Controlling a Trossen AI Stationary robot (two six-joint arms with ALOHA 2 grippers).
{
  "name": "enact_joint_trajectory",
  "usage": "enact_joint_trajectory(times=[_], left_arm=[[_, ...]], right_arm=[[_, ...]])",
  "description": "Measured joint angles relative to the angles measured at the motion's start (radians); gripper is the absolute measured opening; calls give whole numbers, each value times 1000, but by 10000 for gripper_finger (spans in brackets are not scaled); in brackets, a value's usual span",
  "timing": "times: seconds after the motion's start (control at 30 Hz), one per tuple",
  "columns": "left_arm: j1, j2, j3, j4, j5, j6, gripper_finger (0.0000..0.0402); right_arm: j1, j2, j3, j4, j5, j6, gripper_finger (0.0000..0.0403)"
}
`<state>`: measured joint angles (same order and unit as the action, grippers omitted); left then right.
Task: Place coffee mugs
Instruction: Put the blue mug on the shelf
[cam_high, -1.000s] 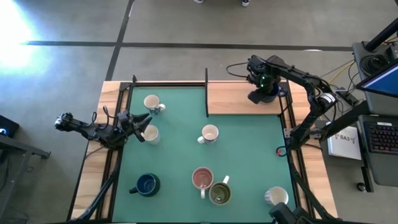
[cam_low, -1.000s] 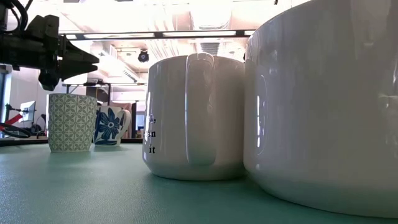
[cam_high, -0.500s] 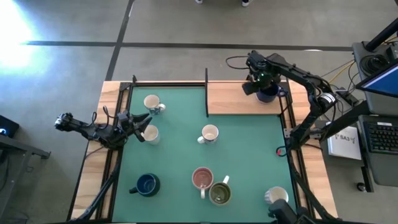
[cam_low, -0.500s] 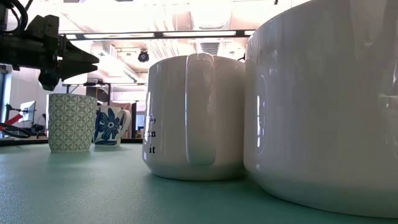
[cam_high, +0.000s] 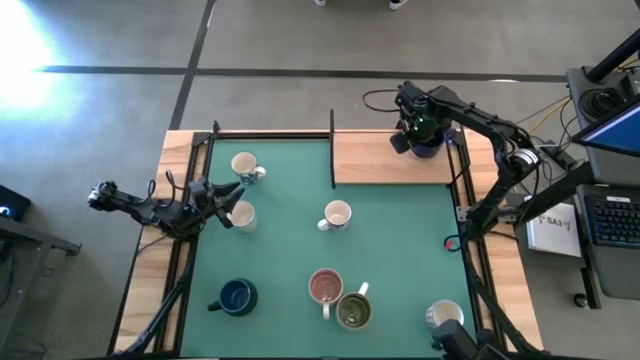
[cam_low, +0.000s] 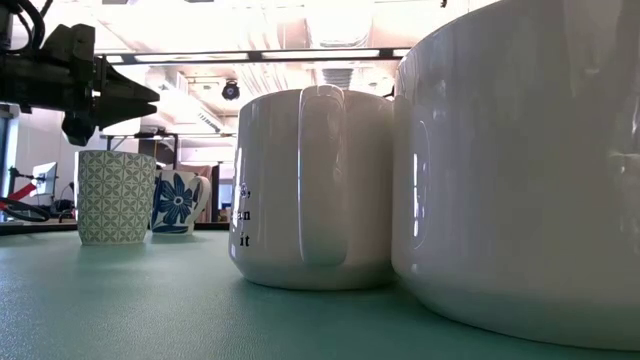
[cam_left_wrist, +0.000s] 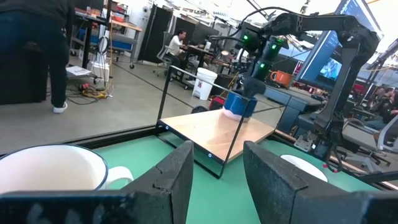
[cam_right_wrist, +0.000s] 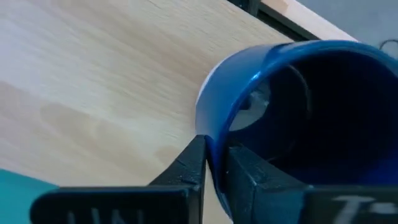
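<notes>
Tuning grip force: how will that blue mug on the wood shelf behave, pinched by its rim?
Probably rigid: the blue mug looks like glazed ceramic, so the wall won't give. The glossy rim may be slippery between the right gripper, whose fingers pinch only one wall. Held off-centre like that, it could swing or tilt when lifted off the wooden platform, and likely chips if dropped.

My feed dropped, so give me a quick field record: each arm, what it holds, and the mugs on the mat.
right gripper: fingers pinch the blue mug's rim, over the wood shelf
left gripper: open, empty, beside a white mug at the mat's left edge
mat: seven mugs in the high view
pink mug: touching the green mug
</notes>
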<state>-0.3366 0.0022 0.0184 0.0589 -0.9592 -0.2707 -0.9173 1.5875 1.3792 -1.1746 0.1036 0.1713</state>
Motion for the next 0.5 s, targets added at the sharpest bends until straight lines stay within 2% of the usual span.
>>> enact_joint_trajectory(times=[0.13,0.5], left_arm=[[0,0,0,0,0,0,123],[0,0,0,0,0,0,123]], right_arm=[[0,0,0,-49,2,-41,26],[-33,0,0,-46,28,-153,25]])
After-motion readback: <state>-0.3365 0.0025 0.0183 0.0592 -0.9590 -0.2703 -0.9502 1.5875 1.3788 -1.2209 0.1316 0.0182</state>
